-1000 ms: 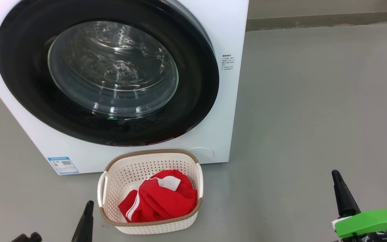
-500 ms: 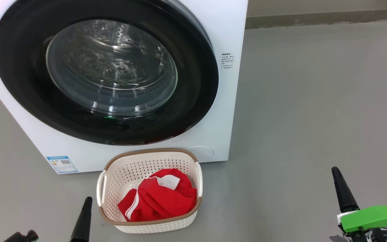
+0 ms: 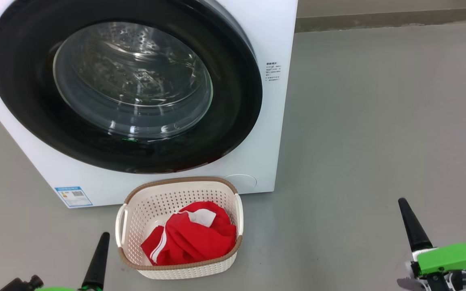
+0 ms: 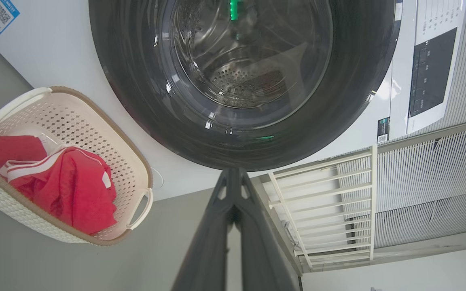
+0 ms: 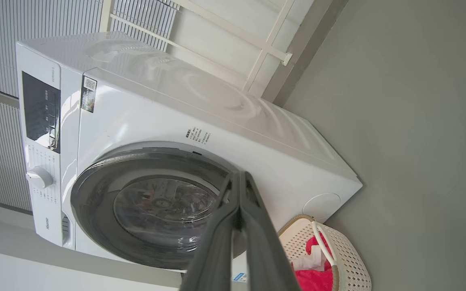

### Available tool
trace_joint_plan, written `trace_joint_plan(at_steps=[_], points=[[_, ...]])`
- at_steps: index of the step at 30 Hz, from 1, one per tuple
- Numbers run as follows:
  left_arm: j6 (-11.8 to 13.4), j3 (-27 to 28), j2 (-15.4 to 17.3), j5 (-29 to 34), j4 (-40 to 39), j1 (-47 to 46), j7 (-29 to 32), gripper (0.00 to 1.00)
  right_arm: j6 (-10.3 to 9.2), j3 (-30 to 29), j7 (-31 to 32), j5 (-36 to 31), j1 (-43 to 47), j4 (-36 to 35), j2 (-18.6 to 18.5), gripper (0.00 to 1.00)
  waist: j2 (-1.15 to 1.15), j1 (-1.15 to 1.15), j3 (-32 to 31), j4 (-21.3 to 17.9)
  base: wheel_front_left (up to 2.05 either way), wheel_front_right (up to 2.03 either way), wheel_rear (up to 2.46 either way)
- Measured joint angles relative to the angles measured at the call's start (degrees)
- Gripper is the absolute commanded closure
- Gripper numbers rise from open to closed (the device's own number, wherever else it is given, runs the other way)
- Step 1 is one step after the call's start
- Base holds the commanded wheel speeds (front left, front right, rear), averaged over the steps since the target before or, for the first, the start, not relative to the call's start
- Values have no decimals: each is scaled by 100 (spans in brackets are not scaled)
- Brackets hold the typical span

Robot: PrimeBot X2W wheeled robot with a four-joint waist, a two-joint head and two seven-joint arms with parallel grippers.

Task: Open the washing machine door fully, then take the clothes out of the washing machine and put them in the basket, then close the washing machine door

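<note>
Grey floor (image 3: 358, 121): washing machine door (image 3: 233, 101) shut, clothes (image 3: 192, 238) in basket (image 3: 176, 181); left gripper (image 3: 103, 240), right gripper (image 3: 403, 206) closed, empty. Looks finished; next, verify latch.

The left claw (image 4: 233, 174) is pointing along its own view with both dark fingers pressed tight together, tips meeting right at the edge of the washing machine door (image 4: 136, 101). That glossy black rim is sitting flush on the white washing machine (image 4: 55, 52), and the perforated steel drum (image 4: 245, 81) is showing through the glass under a green glint. The basket (image 4: 14, 212) is resting on the grey floor (image 4: 156, 250) just beside the machine's front, and the clothes (image 4: 71, 190) are lying bunched inside it, red with white stripes. A dark control panel (image 4: 429, 76) is showing at the far side, above a white railing (image 4: 326, 202).
</note>
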Motion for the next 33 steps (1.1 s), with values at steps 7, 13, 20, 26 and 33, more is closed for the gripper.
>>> trace_joint_plan(at_steps=[7, 13, 20, 26, 33], points=[[0, 58, -2, -497, 18, -41, 143, 100, 0, -12, 105, 509, -92, 14, -15, 100, 0, 0, 21, -8, 0, 0, 0], [0, 87, -8, -846, 42, -125, 223, 100, 0, -22, 204, 882, -117, 32, -22, 100, 0, 0, 37, -14, 0, 0, 0], [0, 123, -24, -1266, 60, -159, 348, 100, 0, -38, 327, 1317, -179, 51, -27, 100, 0, 0, 55, -21, 0, 0, 0], [0, 157, -40, -1619, 70, -248, 441, 100, 0, -55, 434, 1689, -238, 76, -32, 100, 0, 0, 71, -28, 0, 0, 0], [0, 171, -46, -1722, 80, -248, 477, 100, -1, -64, 448, 1831, -276, 80, -36, 100, 0, 0, 75, -29, 0, 0, 0]])
